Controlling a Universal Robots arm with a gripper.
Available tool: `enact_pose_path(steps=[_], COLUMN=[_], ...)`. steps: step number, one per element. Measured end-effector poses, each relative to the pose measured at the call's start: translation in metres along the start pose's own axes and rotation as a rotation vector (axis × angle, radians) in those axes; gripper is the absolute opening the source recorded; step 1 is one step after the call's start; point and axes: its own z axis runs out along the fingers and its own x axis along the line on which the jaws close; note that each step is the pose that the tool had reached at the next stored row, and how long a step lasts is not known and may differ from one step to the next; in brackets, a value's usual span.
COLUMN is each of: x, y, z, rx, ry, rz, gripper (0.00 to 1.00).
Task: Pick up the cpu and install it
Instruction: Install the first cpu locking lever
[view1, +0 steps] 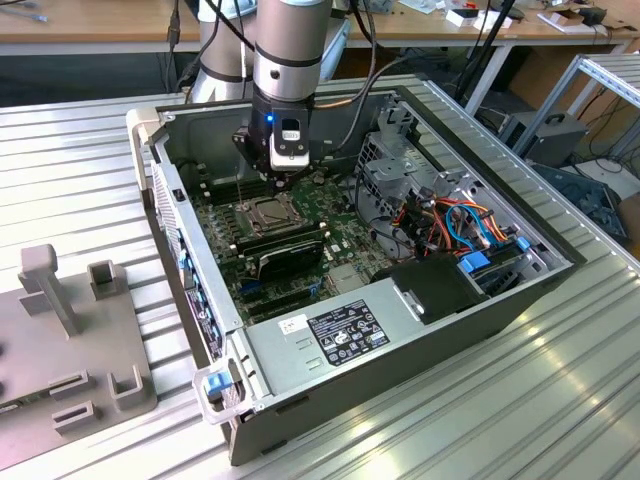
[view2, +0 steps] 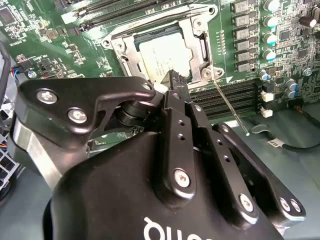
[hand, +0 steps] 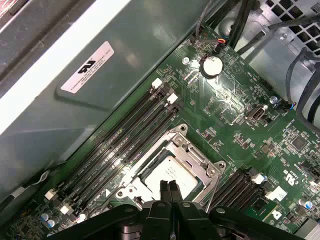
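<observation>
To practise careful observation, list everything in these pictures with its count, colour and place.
computer case: one, grey, open on the table
table: one, silver ribbed metal, under the case
circuit board: one, green, on the case floor
processor chip: one, silver-grey, lying in the socket
socket frame: one, silver metal, around the chip
memory slots: several, black, on both sides of the socket
round battery: one, silver, on the board
power box: one, grey, inside the case
cables: several, orange and blue, inside the case
holder block: one, grey, on the table at the exterior view's left
arm: one, grey, above the socket
claw: one, black, shut, over the chip
</observation>
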Motion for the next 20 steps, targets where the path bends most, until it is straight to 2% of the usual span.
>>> enact_pose_path(steps=[4,14,20], x=[0.0000,0.0000,0.0000], y=[0.0000,0.0000,0.0000], z=[0.0000,0.0000,0.0000], rx=[0.0000,-0.0040,-0.0041], ry=[0.0001,0.0072,0.0076], rz=[-0.002,-0.219,-0.230], gripper=[0.11,0.11,0.11])
